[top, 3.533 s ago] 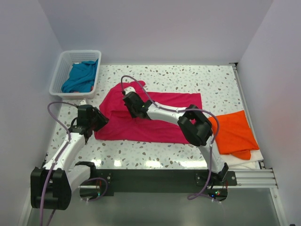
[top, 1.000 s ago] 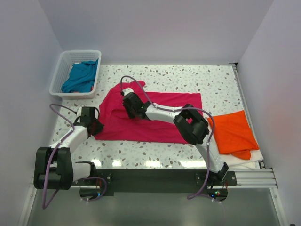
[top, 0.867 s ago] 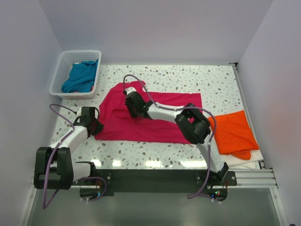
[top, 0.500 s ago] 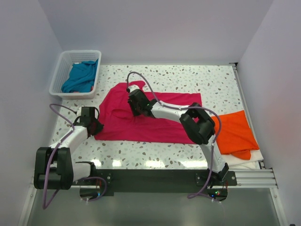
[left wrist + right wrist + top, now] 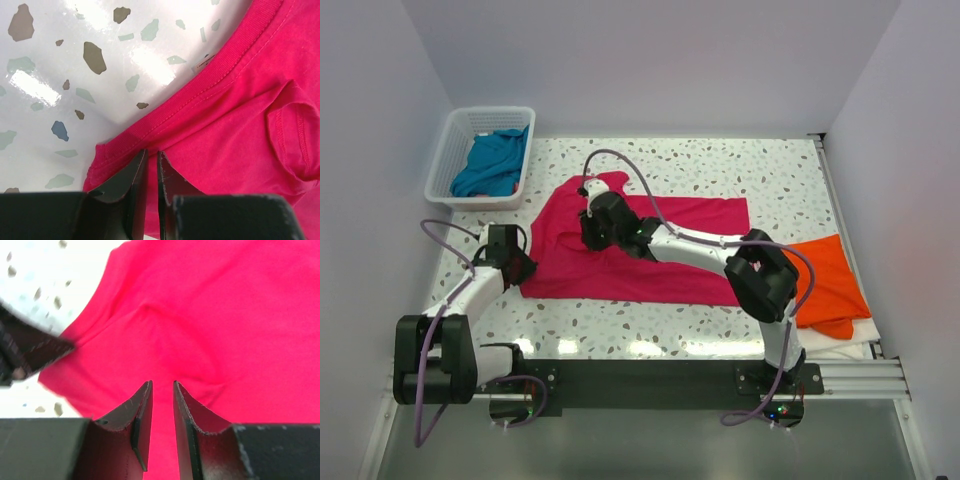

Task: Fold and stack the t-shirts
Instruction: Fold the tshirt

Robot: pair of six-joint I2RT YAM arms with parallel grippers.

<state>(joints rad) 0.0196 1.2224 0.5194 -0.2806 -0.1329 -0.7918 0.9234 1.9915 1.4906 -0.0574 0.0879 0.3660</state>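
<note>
Collar of crimson-pink t-shirt (image 5: 620, 280) sits clamped in left gripper (image 5: 151, 152), its middle in right gripper (image 5: 162, 385).

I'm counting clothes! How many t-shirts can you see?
3: pink t-shirt mid-table, orange t-shirt at the right edge, blue t-shirt in the basket. Others may be hidden.

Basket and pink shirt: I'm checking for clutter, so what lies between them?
Only bare speckled table separates basket and pink shirt, per the top view.
</note>
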